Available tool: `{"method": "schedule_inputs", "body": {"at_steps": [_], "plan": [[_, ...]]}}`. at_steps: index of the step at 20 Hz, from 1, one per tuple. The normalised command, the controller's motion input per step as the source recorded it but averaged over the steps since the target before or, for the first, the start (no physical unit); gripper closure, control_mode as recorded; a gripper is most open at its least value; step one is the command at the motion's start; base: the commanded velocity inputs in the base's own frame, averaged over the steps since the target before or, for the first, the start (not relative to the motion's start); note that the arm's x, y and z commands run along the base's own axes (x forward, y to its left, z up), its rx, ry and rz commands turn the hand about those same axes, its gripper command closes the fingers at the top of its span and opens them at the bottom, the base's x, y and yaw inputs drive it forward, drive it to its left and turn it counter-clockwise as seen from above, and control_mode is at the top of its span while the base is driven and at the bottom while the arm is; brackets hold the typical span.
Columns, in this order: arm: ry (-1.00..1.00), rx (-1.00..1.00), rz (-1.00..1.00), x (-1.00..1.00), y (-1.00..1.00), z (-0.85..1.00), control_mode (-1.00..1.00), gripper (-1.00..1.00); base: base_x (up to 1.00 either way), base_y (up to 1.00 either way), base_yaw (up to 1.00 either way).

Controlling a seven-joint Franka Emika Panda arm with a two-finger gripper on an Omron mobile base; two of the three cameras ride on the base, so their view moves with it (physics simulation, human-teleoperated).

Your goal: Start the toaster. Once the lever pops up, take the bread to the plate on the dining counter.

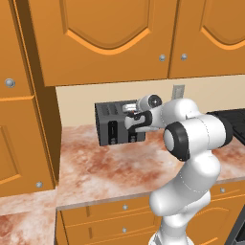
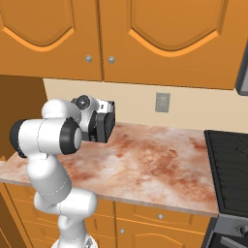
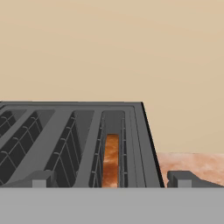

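Hovering just above the front edge of the dark grey boxy four-slot toaster [image 1: 112, 125], the white arm's two-finger gripper [image 1: 135, 116] has its small dark fingertips [image 3: 40, 179] spread wide apart, closed on nothing, one tip near each lower corner of the hand view. The toaster stands on the reddish-brown and white marbled stone counter [image 1: 95, 167], against the plain beige wall [image 3: 109, 48] and below the orange wooden cabinets [image 1: 110, 38]. In the hand view its four wire-lined slots run away from the camera, and the thin brown slice of bread [image 3: 111, 159] sits upright on edge, sunk in the slot nearest the toaster's right side. From the right base view the toaster [image 2: 105, 127] is largely hidden behind the arm's wrist, and a grey wall outlet [image 2: 162, 102] is on the wall to the right of it.
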Motion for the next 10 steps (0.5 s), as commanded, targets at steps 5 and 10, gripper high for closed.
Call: {"method": "schedule_inputs", "body": {"at_steps": [5,10], "plan": [[0.0,0.0,0.0,0.0,0.0,0.0,-1.0,-1.0,0.0,0.0,0.0],[0.0,0.0,0.0,0.0,0.0,0.0,-1.0,-1.0,0.0,0.0,0.0]]}}
